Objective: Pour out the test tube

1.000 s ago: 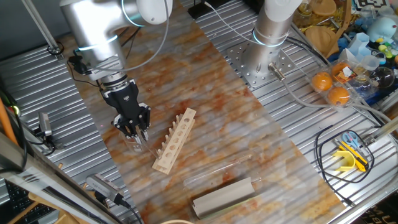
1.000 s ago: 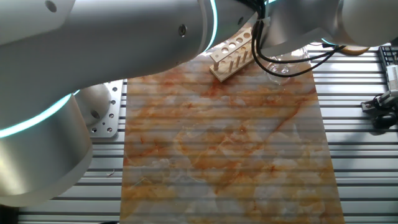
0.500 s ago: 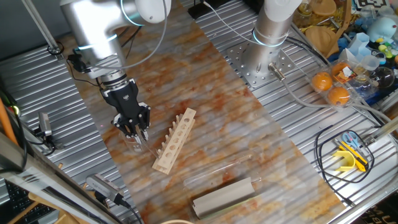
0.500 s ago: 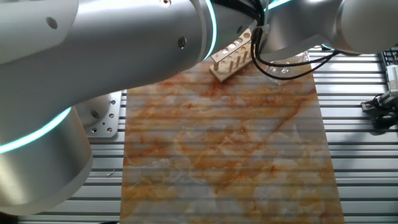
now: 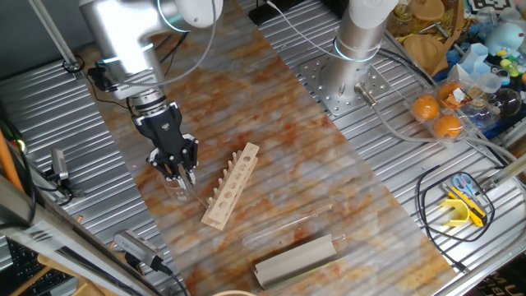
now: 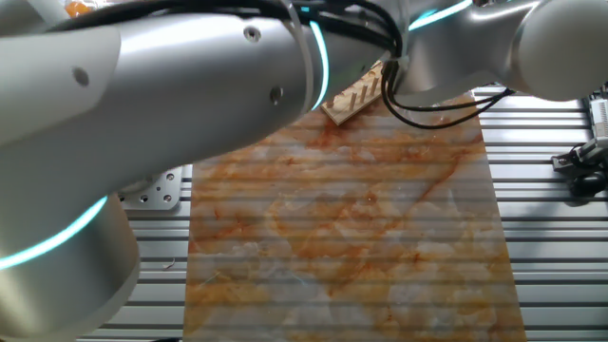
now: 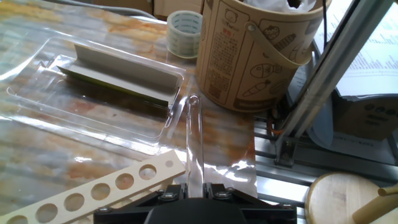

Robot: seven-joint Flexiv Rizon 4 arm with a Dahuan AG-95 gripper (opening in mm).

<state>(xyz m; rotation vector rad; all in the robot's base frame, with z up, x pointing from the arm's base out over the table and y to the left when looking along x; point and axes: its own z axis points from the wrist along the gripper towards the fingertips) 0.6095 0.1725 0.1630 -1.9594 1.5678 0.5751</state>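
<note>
Pour step: gripper (image 5: 175, 171) pinching the test tube (image 7: 193, 146) just left of the wooden rack (image 5: 231, 186).
Tube tilted; beaker (image 5: 176, 187) apparently beneath. Next: probably tip further, keep mouth over beaker.

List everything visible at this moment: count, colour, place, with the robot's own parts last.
Test tube: one, clear, held between the gripper fingers, pointing away in the hand view.
Wooden rack: one, pale wood with a row of holes, on the marbled mat beside the gripper.
Grey block: one, in a clear tray at the mat's near edge.
Paper bucket: one, tan with printed drawings, beyond the tray.
Tape roll: one, pale, beside the bucket.
Oranges: three, at the table's right side.
Gripper: one, black, shut on the test tube.
</note>
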